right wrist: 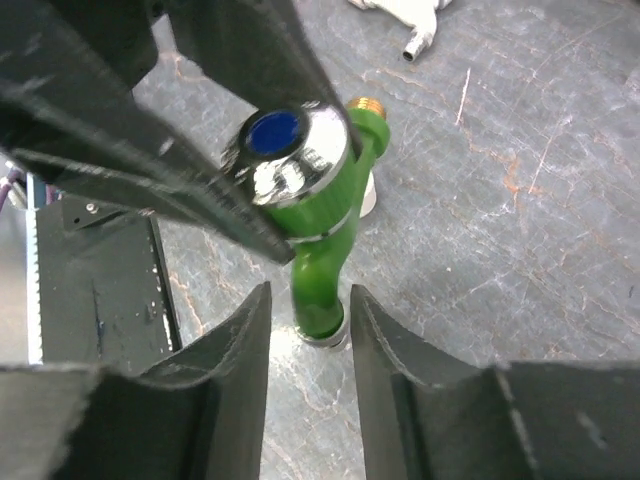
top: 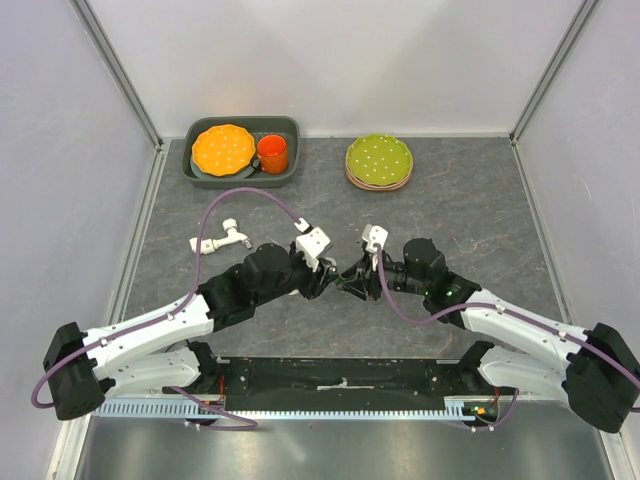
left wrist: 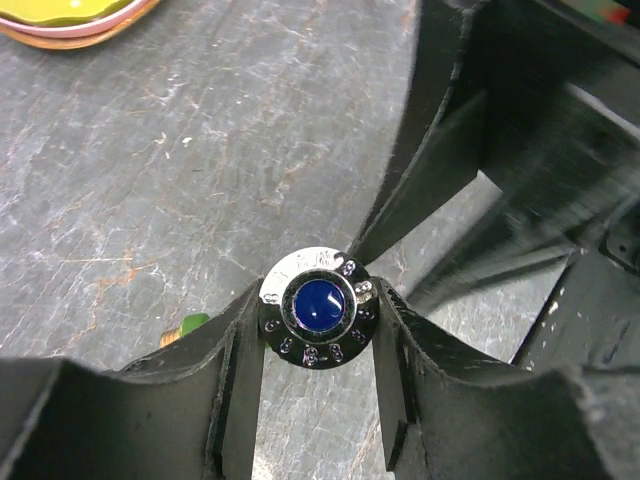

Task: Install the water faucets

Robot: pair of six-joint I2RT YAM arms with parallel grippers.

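The green faucet [right wrist: 322, 215] has a chrome cap with a blue centre [left wrist: 318, 307] and a brass threaded end [right wrist: 364, 105]. My left gripper [left wrist: 318, 298] is shut on the chrome cap and holds the faucet well above the table. My right gripper [right wrist: 308, 295] is open, with its fingers on either side of the faucet's lower spout end and a gap on each side. In the top view the two grippers meet at the table's middle, the left gripper [top: 322, 278] and the right gripper [top: 352, 282]; the green faucet is hidden between them. The white faucet [top: 220, 240] lies loose on the table to the left.
A grey tray [top: 292, 172] at the back left holds an orange plate [top: 223, 148] and an orange cup [top: 272, 153]. A stack of green plates [top: 379, 160] stands at the back centre. The arms' black base rail [top: 340, 378] runs along the near edge.
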